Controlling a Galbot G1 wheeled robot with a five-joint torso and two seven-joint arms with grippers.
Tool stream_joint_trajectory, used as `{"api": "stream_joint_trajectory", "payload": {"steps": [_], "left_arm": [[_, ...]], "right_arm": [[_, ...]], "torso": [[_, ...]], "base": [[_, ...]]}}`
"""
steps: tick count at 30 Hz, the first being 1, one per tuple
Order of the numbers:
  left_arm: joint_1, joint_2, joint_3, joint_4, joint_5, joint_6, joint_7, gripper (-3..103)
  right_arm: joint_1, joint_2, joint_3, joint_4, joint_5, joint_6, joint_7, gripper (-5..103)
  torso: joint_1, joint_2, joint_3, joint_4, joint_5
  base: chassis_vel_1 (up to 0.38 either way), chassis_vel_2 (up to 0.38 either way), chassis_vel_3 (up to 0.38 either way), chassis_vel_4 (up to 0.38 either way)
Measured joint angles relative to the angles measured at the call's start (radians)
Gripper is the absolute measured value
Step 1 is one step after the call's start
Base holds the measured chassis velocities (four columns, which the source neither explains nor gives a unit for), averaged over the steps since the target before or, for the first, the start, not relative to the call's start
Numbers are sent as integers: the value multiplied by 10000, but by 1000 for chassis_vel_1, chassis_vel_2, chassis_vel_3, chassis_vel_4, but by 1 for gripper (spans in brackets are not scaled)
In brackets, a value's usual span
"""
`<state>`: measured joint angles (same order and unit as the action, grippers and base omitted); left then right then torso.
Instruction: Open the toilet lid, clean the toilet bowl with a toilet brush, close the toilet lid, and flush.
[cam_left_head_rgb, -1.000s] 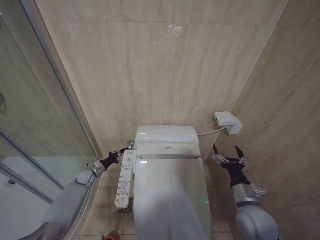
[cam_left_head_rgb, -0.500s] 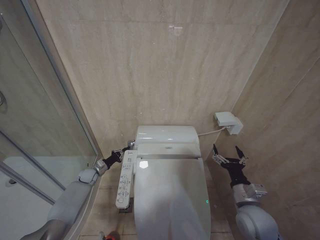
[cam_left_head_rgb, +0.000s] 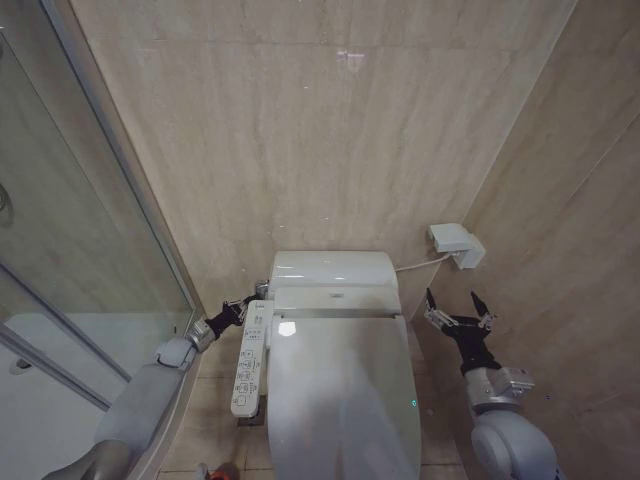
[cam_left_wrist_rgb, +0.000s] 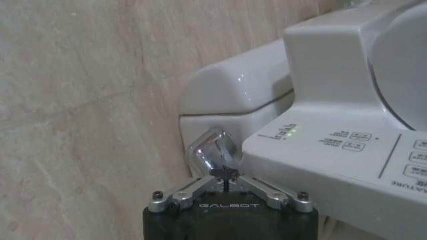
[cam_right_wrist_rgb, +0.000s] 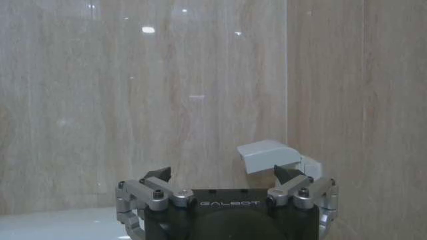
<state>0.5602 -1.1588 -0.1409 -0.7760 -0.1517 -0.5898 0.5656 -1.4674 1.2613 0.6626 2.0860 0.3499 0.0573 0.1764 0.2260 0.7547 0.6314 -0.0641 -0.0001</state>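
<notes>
The toilet lid (cam_left_head_rgb: 345, 390) lies shut over the toilet bowl (cam_left_head_rgb: 277, 420), so from how things lie the flush looks like the step in hand. The left hand (cam_left_head_rgb: 250, 298) reaches in beside the rear of the toilet, its fingers pressed together into a point, and that tip sits right against the chrome flush lever (cam_left_wrist_rgb: 212, 152) on the side of the tank (cam_left_wrist_rgb: 230, 95). The long button panel (cam_left_head_rgb: 250, 358) runs just beside the hand, on its toilet side, so close that the hand's body is almost brushing its edge. That closeness is the main risk: a push that drifts toward the panel could press a button and start a wash cycle, or shove the panel on its mount. The lever itself is small, glossy and rounded, so the narrow tip could skid off toward the tiled wall (cam_left_wrist_rgb: 80, 100) on the hand's other side and scrape it without flushing. Too shallow a press may move the lever partway and release no water. The right hand (cam_left_head_rgb: 458, 306) hangs on the far side of the toilet, fingers spread wide and holding nothing, just below the white wall box (cam_left_head_rgb: 456, 244); any torso shift could carry it into that box or its cable.
</notes>
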Motion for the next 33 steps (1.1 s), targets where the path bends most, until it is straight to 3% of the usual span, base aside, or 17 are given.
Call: {"api": "stream_joint_trajectory", "payload": {"steps": [8,12,14,21,22,25,27,29,30,33], "left_arm": [[423,13,-571,-176,94,148,-256,0],[949,143,-860,-539,29,444,-881,0],[1460,337,-1056,-1238,-285,951,-1650,0],[2173,559,-1425,-2625,-771,1470,-2662,0],[2267,558,-1482,-2845,-802,1547,-3018,21],[2490,549,-1697,-3284,-886,1723,-3437,21],[2884,468,-1990,-4094,-1076,2206,-4078,21],[3009,431,-2093,-4389,-1138,2378,-4224,21],[3158,388,-2202,-4722,-1192,2546,-4350,48],[3656,278,-2553,-5759,-1234,3045,-4582,48]], "right_arm": [[0,0,0,0,0,0,0,100],[0,0,0,0,0,0,-1,100],[0,0,0,0,0,0,0,100],[0,0,0,0,0,0,0,100],[1,0,0,0,0,0,0,100],[0,0,0,0,0,0,0,100],[0,-1,0,0,0,0,0,100],[0,0,0,0,0,0,0,100],[0,0,0,0,0,0,0,100],[0,0,0,0,0,0,0,100]], "torso": [[0,0,0,0,1],[0,1,0,4,-1],[0,1,0,3,-2],[-1,2,-1,3,0],[-1,2,-1,-1,0],[0,2,0,-2,1],[0,1,0,3,0],[0,2,0,3,0],[-1,2,-1,4,0],[-1,2,-1,1,1]], "base": [[0,0,0,0],[0,0,0,0],[0,0,0,0],[0,0,0,0],[0,0,0,0],[0,0,0,0],[0,0,0,0],[0,0,0,0],[0,0,0,0],[0,0,0,0]]}}
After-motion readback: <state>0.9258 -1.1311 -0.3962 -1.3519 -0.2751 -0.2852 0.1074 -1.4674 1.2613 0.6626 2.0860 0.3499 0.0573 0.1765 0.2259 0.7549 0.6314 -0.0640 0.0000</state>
